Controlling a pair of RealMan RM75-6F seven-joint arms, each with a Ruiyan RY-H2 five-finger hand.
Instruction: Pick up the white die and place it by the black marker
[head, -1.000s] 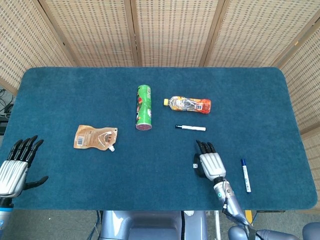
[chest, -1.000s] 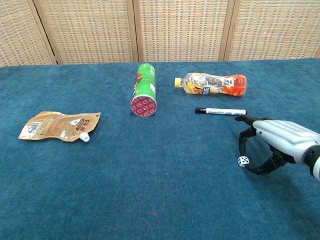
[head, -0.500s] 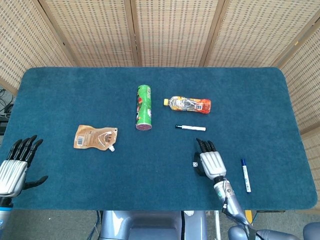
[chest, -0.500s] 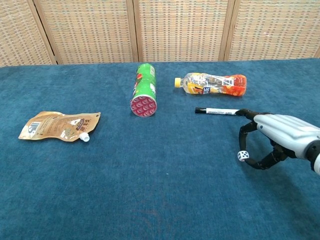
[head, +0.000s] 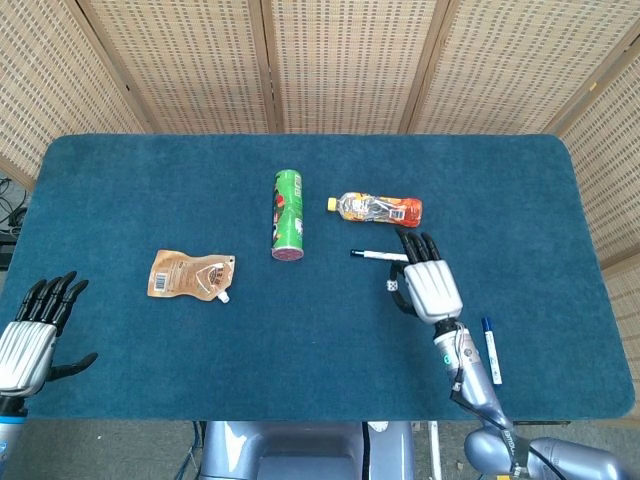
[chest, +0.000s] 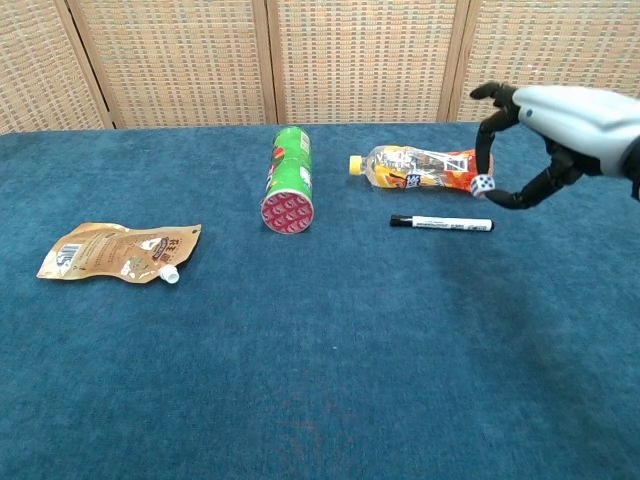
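Note:
My right hand (head: 430, 285) (chest: 545, 130) is raised above the table and pinches the small white die (chest: 483, 184) (head: 394, 287) between thumb and a finger. The black marker (head: 380, 256) (chest: 441, 223) lies flat on the blue cloth, just below and left of the die in the chest view. In the head view the hand covers the marker's right end. My left hand (head: 32, 330) hovers open at the near left corner, holding nothing and far from both objects.
A green can (head: 288, 214) lies on its side behind the marker, with an orange drink bottle (head: 377, 208) to its right. A brown pouch (head: 191, 275) lies at the left. A blue pen (head: 491, 349) lies at the near right.
My right hand has lifted the die off the cloth and carried it away from the near edge, up over the marker's right end. The left hand has barely moved.

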